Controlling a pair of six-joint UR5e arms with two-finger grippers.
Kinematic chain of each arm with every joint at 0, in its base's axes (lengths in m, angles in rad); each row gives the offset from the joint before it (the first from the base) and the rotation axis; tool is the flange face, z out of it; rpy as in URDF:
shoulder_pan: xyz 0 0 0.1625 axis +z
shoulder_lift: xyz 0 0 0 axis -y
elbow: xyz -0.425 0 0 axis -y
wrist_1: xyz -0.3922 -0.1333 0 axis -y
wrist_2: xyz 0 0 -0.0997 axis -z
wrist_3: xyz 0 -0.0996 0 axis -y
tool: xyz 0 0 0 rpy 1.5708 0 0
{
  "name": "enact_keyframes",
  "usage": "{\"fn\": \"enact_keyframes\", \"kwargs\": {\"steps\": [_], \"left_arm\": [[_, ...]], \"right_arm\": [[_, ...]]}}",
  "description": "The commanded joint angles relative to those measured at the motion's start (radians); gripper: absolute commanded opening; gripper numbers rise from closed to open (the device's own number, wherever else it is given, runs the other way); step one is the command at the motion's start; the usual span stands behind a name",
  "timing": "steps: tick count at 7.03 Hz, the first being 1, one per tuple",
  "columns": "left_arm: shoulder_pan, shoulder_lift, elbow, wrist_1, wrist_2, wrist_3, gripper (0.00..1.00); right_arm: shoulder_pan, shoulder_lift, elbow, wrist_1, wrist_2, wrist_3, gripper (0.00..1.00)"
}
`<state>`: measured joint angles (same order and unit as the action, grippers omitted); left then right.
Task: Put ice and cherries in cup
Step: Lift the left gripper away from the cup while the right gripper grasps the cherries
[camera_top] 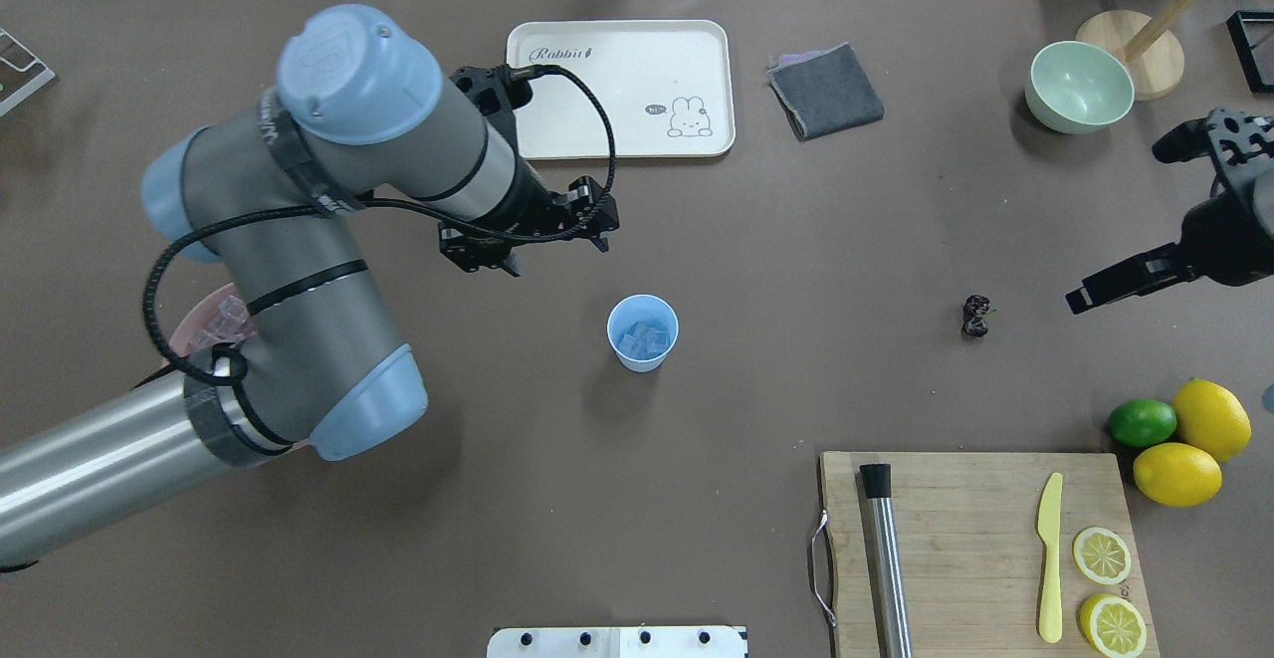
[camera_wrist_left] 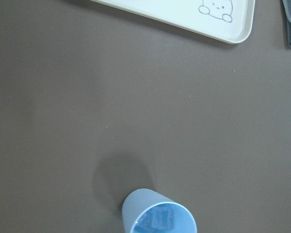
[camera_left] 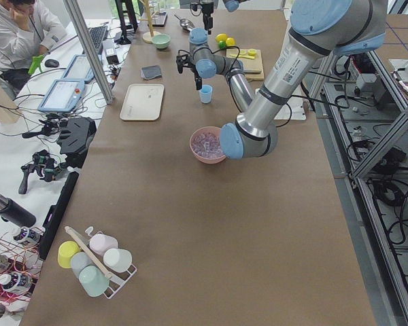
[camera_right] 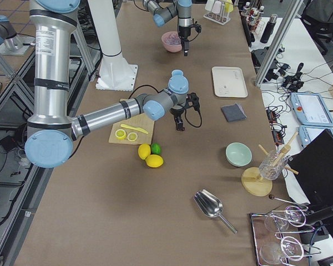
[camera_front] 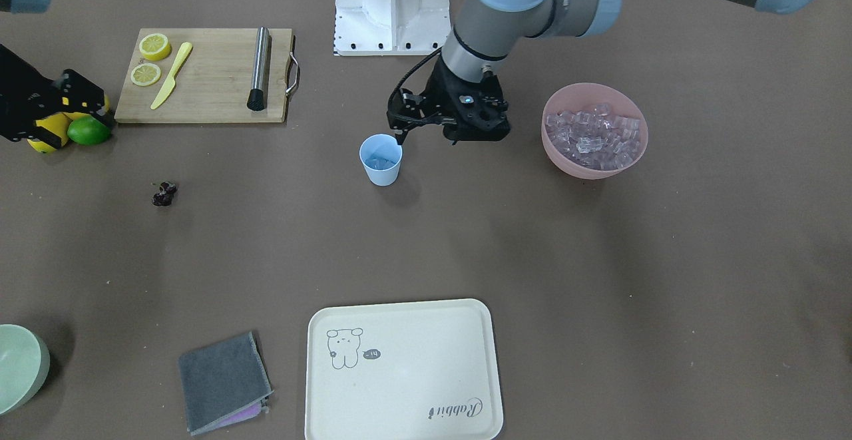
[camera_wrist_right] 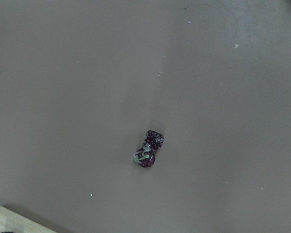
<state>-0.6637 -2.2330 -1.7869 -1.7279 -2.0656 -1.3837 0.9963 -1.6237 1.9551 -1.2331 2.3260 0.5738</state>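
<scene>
The light-blue cup (camera_front: 381, 168) stands upright mid-table with a few ice cubes (camera_top: 642, 337) in it. It also shows at the bottom edge of the left wrist view (camera_wrist_left: 138, 211). More ice (camera_front: 594, 135) fills the pink bowl (camera_front: 566, 160). My left gripper (camera_front: 399, 132) hangs just beside and above the cup's rim, on the bowl side, and looks open and empty. The dark red cherries (camera_top: 977, 316) lie alone on the table and show mid-frame in the right wrist view (camera_wrist_right: 149, 149). My right gripper (camera_top: 1130, 225) hovers to their right, open and empty.
A wooden cutting board (camera_top: 975, 499) holds a metal muddler (camera_top: 884, 558), a yellow knife (camera_top: 1049, 558) and lemon halves (camera_top: 1101, 555). Two lemons (camera_top: 1177, 472) and a lime (camera_top: 1142, 422) lie beside it. A cream tray (camera_top: 617, 91), a grey cloth (camera_top: 826, 91) and a pale green bowl (camera_top: 1080, 91) sit at the far side.
</scene>
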Motion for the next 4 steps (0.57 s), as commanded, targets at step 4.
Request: {"fn": "enact_keyframes", "kwargs": {"steps": [4], "left_arm": [[-0.057,0.102,-0.097,0.002,-0.018,0.042,0.97]], "right_arm": [[-0.090,0.100,-0.128,0.003,-0.085,0.441,0.82]]}}
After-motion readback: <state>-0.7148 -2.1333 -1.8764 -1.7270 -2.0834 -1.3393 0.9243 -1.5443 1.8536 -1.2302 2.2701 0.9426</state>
